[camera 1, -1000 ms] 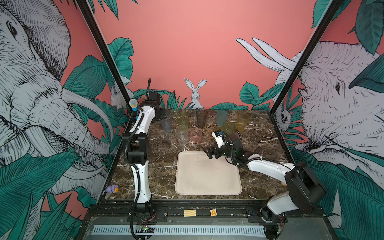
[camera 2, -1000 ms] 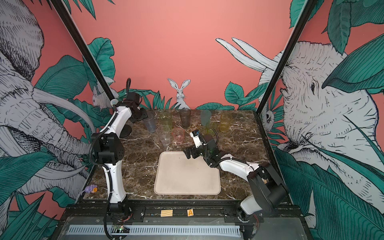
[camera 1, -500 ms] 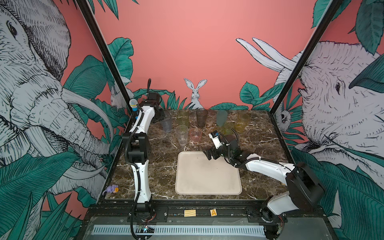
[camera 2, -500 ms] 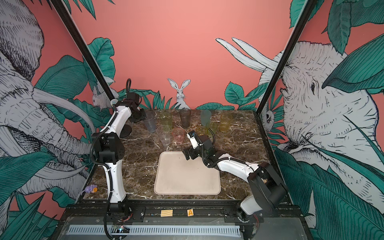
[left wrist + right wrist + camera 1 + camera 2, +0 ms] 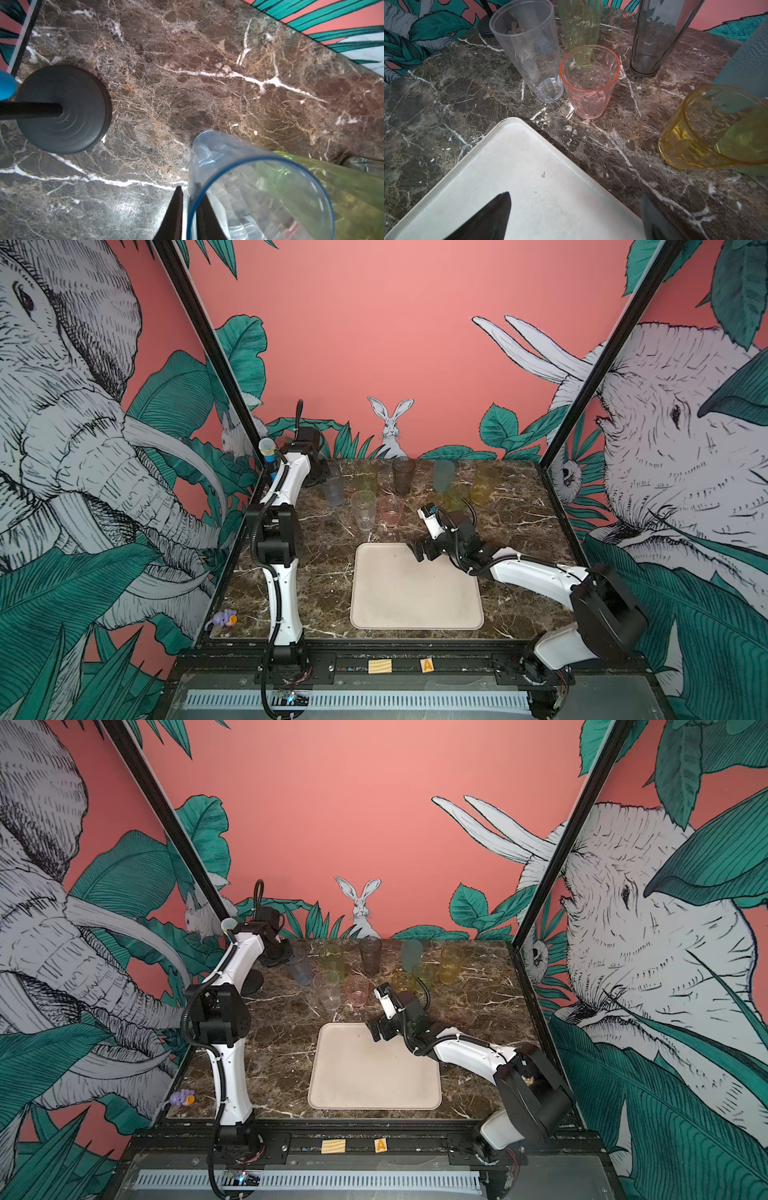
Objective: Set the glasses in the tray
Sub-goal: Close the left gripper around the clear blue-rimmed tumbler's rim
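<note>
**Q:** What has the left claw got?

**A:** Your left claw is pinched onto the rim wall of the grey-blue glass, one finger inside and one outside. In both top views that glass stands at the back left of the desk, and a tall green glass is just beside it.

**Q:** And the right one?

**A:** Your right claw hangs wide open and empty over the middle of the far edge of the tray. Nothing is in the tray, and the other glasses stand on the desk behind it.

**Q:** How will the tumbler handle?

**A:** Expect it to be light, thin-walled and smooth, so it is likely to slip. With only one wall held near the rim, you should expect it to hang tilted and swing. Too hard a pinch may flex the wall. Lift it straight up to clear the green neighbour, then carry it slowly.

**Q:** Where should you take hold of the next one?

**A:** The short pink glass is nearest the tray. Grip it by the rim wall as well, on its open side and away from the clear tumbler.
</note>
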Available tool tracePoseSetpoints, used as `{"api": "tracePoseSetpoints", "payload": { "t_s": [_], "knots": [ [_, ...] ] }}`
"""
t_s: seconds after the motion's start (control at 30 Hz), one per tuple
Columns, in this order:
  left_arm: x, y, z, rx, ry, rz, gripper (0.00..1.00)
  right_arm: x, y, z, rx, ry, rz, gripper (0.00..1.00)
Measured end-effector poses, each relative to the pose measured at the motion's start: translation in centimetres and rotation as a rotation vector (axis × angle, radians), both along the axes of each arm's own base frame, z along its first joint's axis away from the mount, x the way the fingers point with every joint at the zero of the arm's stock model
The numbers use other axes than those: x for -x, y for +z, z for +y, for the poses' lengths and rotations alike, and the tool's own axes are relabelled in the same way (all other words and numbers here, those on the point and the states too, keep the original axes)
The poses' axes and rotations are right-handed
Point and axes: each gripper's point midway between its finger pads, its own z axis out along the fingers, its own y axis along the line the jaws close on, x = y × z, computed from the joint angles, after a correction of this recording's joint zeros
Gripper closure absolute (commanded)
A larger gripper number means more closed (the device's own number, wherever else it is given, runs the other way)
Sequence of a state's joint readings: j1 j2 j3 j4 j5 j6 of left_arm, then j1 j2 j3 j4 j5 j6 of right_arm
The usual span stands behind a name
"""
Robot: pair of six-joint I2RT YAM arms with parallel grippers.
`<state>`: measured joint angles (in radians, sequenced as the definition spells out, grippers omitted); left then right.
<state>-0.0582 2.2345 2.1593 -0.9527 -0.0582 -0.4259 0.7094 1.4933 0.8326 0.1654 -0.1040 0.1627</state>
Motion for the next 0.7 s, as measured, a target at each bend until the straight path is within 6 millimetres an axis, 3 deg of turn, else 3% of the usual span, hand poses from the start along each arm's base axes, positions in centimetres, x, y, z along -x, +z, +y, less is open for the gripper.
{"api": "tracePoseSetpoints", "payload": {
  "t_s": [0.7],
  "knots": [
    [0.82, 0.02, 0.06, -0.009, -0.022, 0.025, 1.0, -0.13, -0.45, -0.57, 0.042, -0.022, -0.009, 0.01]
  ]
}}
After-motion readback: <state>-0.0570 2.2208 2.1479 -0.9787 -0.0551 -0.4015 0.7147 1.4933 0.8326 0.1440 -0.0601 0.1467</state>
